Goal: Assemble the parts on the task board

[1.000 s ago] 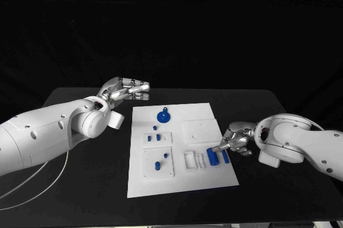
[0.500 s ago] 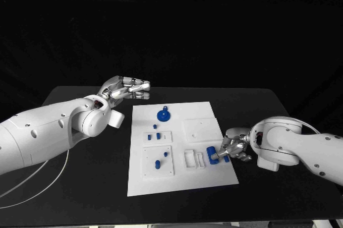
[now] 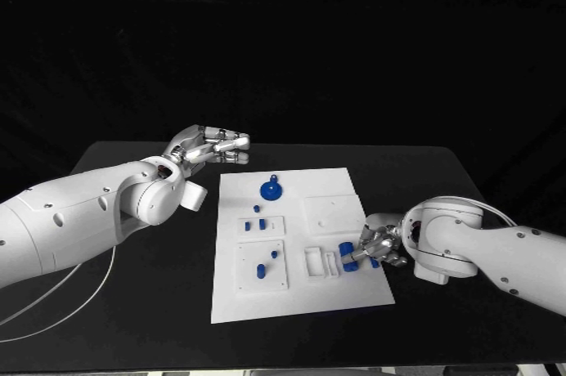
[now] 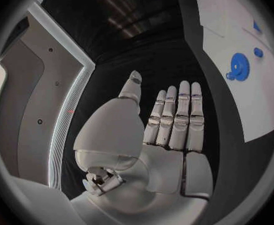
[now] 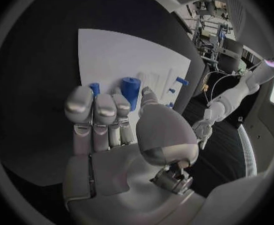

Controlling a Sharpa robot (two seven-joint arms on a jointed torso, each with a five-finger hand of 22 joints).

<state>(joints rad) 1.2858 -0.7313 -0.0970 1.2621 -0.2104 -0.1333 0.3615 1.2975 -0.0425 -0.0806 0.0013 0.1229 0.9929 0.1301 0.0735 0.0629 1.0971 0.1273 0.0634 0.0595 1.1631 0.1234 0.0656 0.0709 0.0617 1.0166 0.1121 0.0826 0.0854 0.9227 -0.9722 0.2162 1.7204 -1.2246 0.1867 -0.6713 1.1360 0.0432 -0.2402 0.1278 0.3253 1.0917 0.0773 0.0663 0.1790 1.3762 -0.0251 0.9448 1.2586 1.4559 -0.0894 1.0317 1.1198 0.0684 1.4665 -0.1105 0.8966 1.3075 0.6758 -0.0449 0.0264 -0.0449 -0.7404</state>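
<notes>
The white task board (image 3: pixel 295 302) lies mid-table. On it are a blue gear (image 3: pixel 270 190) at the far end, several small blue parts (image 3: pixel 259 270) in its white blocks, and a blue cylinder (image 3: pixel 349 257) near the right edge with a thin blue bar (image 3: pixel 373 261) beside it. My right hand (image 3: pixel 379 243) is at that cylinder. In the right wrist view the thumb and fingertips (image 5: pixel 121 101) flank the cylinder (image 5: pixel 131 87) without pinching it. My left hand (image 3: pixel 213 149) hovers off the board's far left corner, flat and empty (image 4: pixel 168 125), with the gear (image 4: pixel 239 65) to its side.
A thin white cable (image 3: pixel 71 302) loops over the table's front left. The black table (image 3: pixel 448 172) stretches on both sides of the board. The right forearm (image 3: pixel 496 249) lies low, close to the board's right edge.
My right forearm has swung nearer and lower, and the hand has closed in slightly on the blue cylinder, which stays in place. The left hand has not moved.
</notes>
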